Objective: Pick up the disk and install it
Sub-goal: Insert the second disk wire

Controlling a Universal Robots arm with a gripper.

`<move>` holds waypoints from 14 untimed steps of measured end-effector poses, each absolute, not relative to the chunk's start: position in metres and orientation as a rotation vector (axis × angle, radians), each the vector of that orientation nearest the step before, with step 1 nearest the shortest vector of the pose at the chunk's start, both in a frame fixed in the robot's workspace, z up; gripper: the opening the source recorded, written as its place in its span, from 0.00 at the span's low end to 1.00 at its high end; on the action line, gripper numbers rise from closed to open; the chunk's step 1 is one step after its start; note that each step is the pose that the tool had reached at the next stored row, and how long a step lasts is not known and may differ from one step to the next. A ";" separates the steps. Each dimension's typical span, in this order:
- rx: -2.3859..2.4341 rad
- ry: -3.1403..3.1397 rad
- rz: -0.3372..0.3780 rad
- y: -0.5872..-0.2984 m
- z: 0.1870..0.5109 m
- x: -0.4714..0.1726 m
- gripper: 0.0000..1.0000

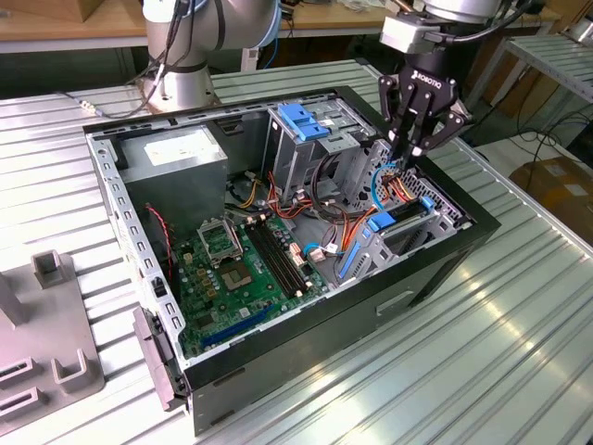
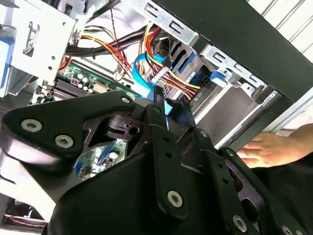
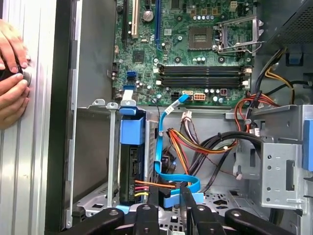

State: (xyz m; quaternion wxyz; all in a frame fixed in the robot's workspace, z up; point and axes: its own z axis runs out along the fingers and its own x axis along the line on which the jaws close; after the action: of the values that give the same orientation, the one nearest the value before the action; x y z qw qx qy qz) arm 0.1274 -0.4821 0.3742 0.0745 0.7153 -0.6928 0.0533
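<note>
The disk [image 3: 131,169] stands on edge in the lower drive bay of the open computer case [image 1: 445,264], its blue carrier [image 3: 132,131] facing the motherboard. Red and yellow wires reach its end. The exterior view shows the carrier's blue tab [image 1: 384,221] in that bay. My gripper [image 1: 405,158] hangs over the bay, just beside the disk. Its fingers [image 3: 151,205] are closed around the end of a flat blue data cable [image 3: 159,147]; the second wrist view shows a light blue piece between the tips of the gripper [image 2: 168,110].
A tall metal drive cage with a blue latch [image 1: 298,119] stands behind the bay. The motherboard [image 1: 246,264] fills the case floor. Bundled cables [image 3: 205,144] cross beside the gripper. A person's hand [image 3: 12,73] rests on the table outside the case wall. A grey fixture [image 1: 51,320] sits at the exterior view's left.
</note>
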 end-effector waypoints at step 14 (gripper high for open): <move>2.150 -2.074 0.167 -0.494 0.367 0.127 0.16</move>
State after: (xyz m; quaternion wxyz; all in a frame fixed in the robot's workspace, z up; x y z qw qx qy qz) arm 0.1270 -0.4944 0.3667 0.0749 0.7165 -0.6913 0.0557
